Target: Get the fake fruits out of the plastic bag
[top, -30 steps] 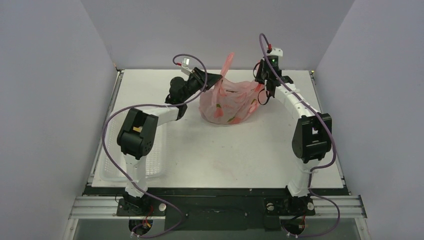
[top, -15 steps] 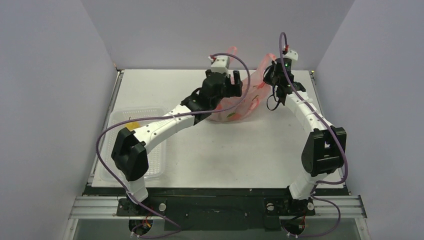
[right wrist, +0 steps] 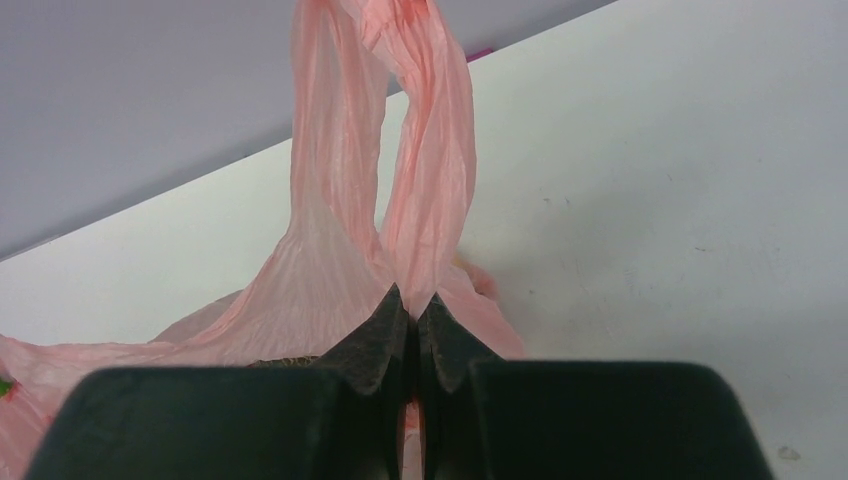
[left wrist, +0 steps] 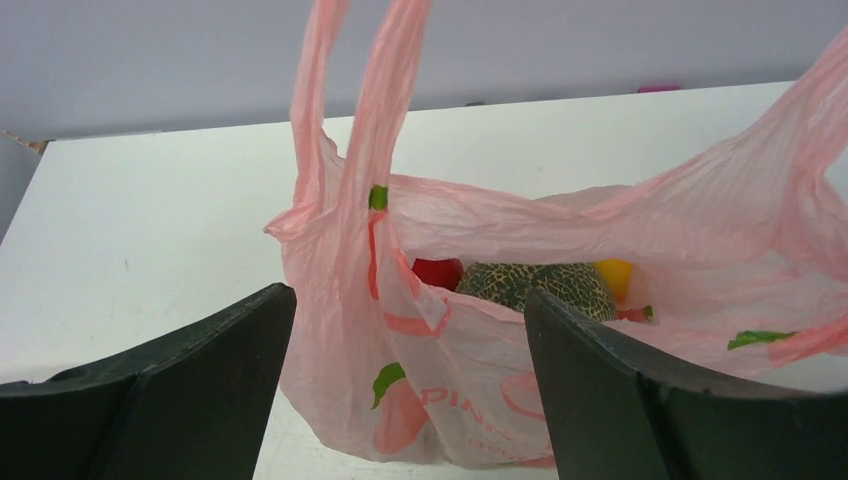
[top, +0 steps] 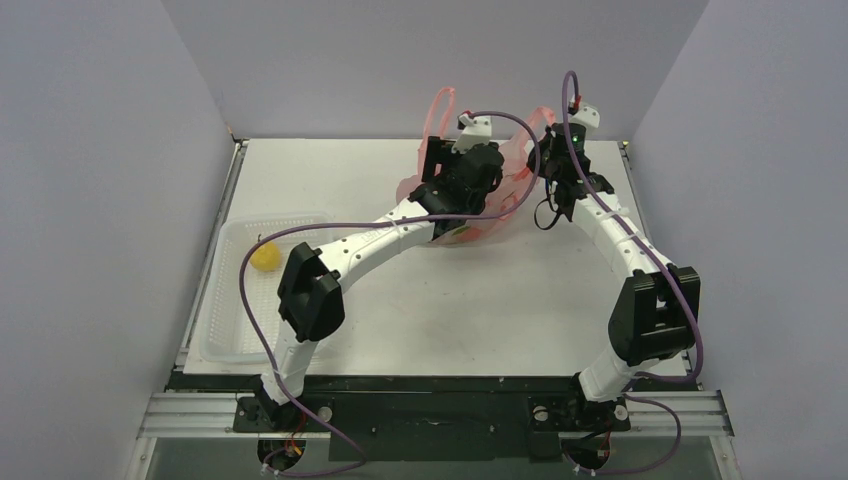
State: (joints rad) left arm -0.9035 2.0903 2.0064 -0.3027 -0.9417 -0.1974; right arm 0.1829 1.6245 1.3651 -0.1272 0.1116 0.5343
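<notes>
The pink plastic bag (top: 497, 200) stands at the back of the table, its mouth held open. Inside it I see fake fruits: a red one (left wrist: 437, 272), a green netted one (left wrist: 540, 285) and a yellow one (left wrist: 615, 278). My left gripper (left wrist: 408, 296) is open, its fingers (left wrist: 640, 400) wide on either side of the bag's near wall, just below the rim. One loop handle (left wrist: 378, 100) stands free. My right gripper (right wrist: 412, 305) is shut on the other handle (right wrist: 425, 180), holding it up at the bag's right side (top: 553, 172). Another yellow fruit (top: 265, 256) lies in the tray.
A clear plastic tray (top: 235, 335) sits at the table's left front, next to the left arm's base. Grey walls close in the back and both sides. The left arm (top: 370, 240) stretches diagonally across the table's middle.
My left arm turned its wrist at the bag's mouth and its jaws opened wide. The right gripper closed on the handle and lifted it up and right. The tray's yellow fruit came fully into view.
</notes>
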